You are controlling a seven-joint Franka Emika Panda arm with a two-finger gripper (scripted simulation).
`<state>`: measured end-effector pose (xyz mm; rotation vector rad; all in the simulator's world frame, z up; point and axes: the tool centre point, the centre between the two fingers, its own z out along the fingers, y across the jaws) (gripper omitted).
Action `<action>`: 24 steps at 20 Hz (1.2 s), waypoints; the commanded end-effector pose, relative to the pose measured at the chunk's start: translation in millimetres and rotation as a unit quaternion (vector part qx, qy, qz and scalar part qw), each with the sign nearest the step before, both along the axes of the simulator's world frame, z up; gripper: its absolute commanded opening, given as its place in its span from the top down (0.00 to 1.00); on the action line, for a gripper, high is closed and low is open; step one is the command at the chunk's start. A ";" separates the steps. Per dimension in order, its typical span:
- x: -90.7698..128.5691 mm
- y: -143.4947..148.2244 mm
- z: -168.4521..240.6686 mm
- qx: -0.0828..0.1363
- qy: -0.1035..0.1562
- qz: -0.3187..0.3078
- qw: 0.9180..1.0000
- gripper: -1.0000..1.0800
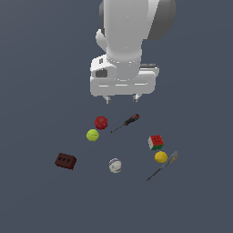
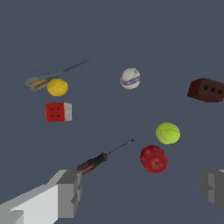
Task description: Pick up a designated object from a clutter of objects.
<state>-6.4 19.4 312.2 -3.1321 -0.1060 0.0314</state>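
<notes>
The puzzle cube [image 1: 155, 142] with red, green and white gridded faces lies on the floor toward the exterior view's right, just behind the yellow ball [image 1: 160, 157]. In the wrist view the cube [image 2: 58, 112] shows red and white faces. My gripper [image 1: 122, 98] hangs high above the floor, behind the clutter, open and empty; its two fingertips [image 2: 70, 192] frame the wrist view's lower corners. The cube is apart from it, in front and to the exterior view's right.
A red apple-like ball [image 1: 101, 122], yellow-green tennis ball [image 1: 93, 135], white baseball [image 1: 115, 165], dark brown brick [image 1: 65, 161], red-handled screwdriver [image 1: 126, 123] and grey tool [image 1: 163, 165] are scattered on the dark floor. The grey tool lies beside the yellow ball.
</notes>
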 end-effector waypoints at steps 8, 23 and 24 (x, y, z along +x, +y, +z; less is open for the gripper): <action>0.2 -11.5 0.2 0.005 0.005 -0.001 1.000 0.04; 12.0 4.7 -23.0 0.001 0.005 0.000 1.000 0.04; 14.3 9.0 -28.2 0.000 0.004 0.000 1.000 0.04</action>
